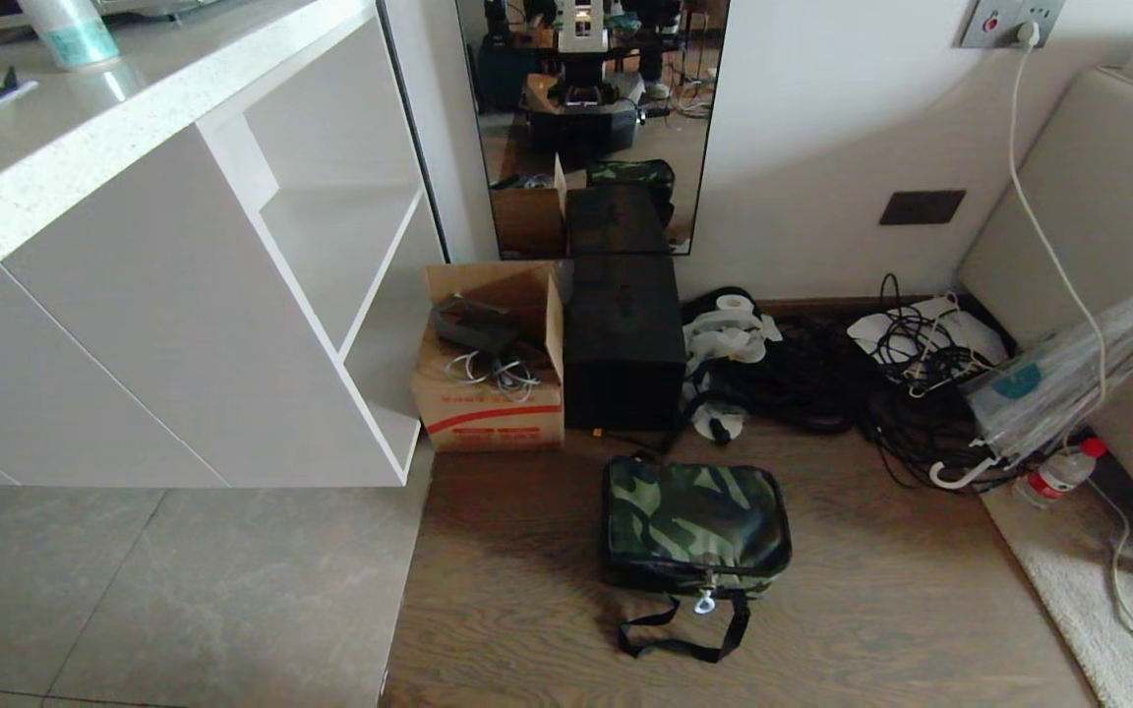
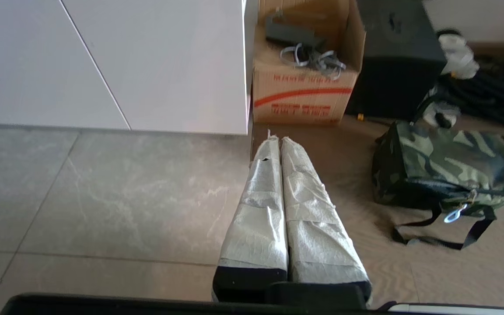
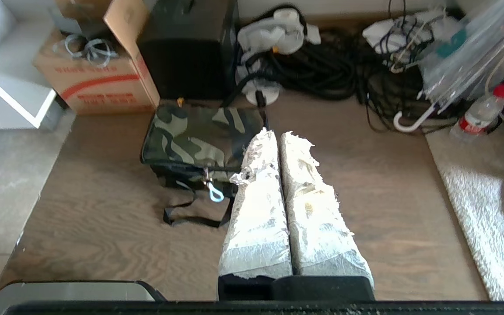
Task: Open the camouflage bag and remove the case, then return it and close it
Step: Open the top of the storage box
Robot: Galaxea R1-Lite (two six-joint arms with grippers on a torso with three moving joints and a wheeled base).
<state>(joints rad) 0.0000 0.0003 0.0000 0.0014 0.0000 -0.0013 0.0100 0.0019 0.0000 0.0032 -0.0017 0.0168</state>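
The boxy soft camouflage bag (image 1: 694, 526) of green-patterned fabric with black trim lies on the brown wood-look floor (image 1: 871, 629), its lid down and its black zip run shut along the near edge. A small pale loop-shaped zip pull (image 1: 704, 602) hangs at the middle of that edge, and a thin black webbing strap (image 1: 680, 639) trails in a loose loop on the floor in front of it. The case is not to be seen.

Behind the bag, near it but apart, stands a tall plain black box (image 1: 623, 339) against a wall mirror (image 1: 591, 118). Just to its left is an open brown cardboard carton with red printing (image 1: 493, 369), holding a dark block and grey cords, beside a white open-shelved cabinet (image 1: 330, 256). To the right of the black box lie white rolls and a tangle of black cables (image 1: 822, 379), then a clear plastic bottle with a red cap (image 1: 1063, 472).

The left end effector (image 2: 276, 139), its fingers wrapped in white tape, is pressed together and hangs over the seam between grey tile and wood, well to the bag's left. The right end effector (image 3: 280, 134), likewise taped and pressed together, holds nothing and hangs short of the bag's right-hand end.
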